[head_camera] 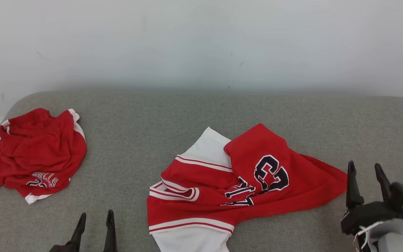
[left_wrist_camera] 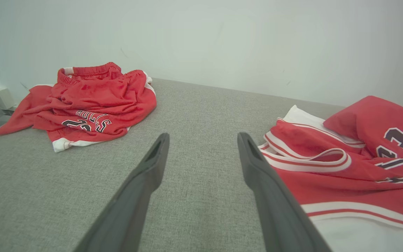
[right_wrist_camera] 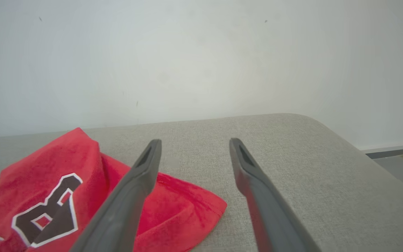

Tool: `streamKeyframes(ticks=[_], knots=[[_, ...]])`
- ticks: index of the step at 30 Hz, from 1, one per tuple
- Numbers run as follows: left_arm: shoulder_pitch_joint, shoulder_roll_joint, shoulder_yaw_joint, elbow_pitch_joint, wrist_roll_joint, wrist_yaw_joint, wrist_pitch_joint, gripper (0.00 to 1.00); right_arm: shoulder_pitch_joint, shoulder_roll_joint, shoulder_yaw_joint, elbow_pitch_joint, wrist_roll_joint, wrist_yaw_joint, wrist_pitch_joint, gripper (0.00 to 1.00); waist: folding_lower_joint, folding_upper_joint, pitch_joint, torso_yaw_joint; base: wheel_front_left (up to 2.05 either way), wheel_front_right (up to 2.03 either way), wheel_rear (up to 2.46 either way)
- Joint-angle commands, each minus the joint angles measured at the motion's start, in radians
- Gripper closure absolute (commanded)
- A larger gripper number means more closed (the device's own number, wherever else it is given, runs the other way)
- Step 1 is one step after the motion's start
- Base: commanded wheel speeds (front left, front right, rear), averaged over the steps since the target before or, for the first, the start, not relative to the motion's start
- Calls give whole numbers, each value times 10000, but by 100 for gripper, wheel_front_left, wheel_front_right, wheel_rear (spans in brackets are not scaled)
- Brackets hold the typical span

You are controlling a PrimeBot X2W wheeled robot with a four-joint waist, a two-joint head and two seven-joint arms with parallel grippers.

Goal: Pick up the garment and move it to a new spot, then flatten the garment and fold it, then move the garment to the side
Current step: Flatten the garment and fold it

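The grey cushion (head_camera: 152, 115) holds the crumpled jersey (head_camera: 243, 182). My right gripper (head_camera: 364, 164) hangs spread and empty beside its red hem, and my left gripper (head_camera: 96, 213) likewise opposite, poised, I'd judge, for flattening.

The garment (head_camera: 275, 206) given to me is a red jersey with white panels, red-and-white striped trim and dark numerals edged in white. It lies crumpled and partly twisted in the lower middle of my head view, on the grey fabric surface (head_camera: 135, 140). One white part points toward the upper middle, another runs off the bottom edge, and a red flap tapers to the lower right.
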Motion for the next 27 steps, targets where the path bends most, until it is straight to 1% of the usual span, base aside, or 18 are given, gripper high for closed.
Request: streamKeyframes(ticks=[1,3,8,14,18,27], knots=[[172,3,9,-41,17,-41,-23,0,192,54,10,-84,-93,33,-7,0,0,0,-26,-25,0,0,0],[169,3,15,-46,26,-35,-23,0,601,186,19,-767,-65,33,-9,0,0,0,-64,-53,0,0,0],[227,1,89,-187,158,-54,-23,0,1765,456,467,-2487,255,33,-8,0,0,0,-116,-142,0,0,0],[292,1,211,-282,457,-106,-23,0,2870,690,955,-3833,530,33,-10,0,0,0,-150,-232,0,0,0],[419,1,145,-439,590,-9,-23,0,3419,793,1186,-4138,651,34,-9,0,0,0,-192,-305,0,0,0],[613,3,-65,-555,992,82,-23,0,3768,846,1510,-4137,711,34,-9,0,0,0,-276,-501,0,0,0]])
